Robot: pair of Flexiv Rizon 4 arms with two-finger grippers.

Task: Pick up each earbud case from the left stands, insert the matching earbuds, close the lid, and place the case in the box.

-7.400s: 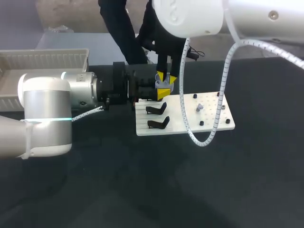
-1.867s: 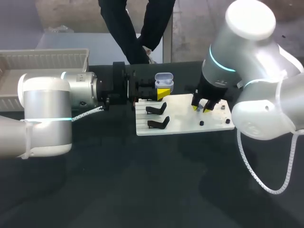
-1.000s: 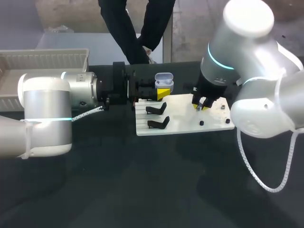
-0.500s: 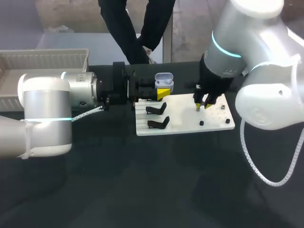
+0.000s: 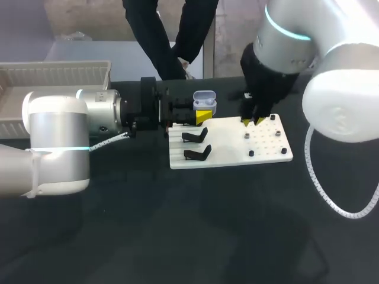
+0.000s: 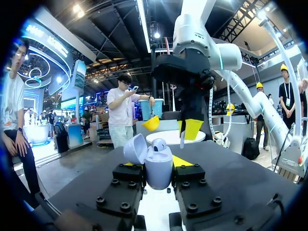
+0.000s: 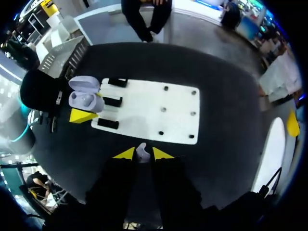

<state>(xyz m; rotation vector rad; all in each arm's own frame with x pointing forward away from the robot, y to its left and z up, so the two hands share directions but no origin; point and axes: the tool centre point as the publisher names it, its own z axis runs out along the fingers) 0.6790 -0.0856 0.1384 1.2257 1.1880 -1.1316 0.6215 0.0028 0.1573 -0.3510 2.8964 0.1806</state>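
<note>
Inserting is the step in hand: the right fingers (image 7: 126, 154) pinch a white earbud (image 7: 142, 153) above the white peg board (image 7: 144, 113), the left fingers (image 6: 183, 161) clamp the open-lidded earbud case (image 6: 159, 168) just beside that board, so the next move likely calls for carrying the earbud across and seating it squarely in the case.

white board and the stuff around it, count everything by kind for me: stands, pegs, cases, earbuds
white board: 1
black stands: 3
pegs: 6
earbud case, lid open: 1
earbuds: 2, one in the right hand, one in the case
total: 13
</note>
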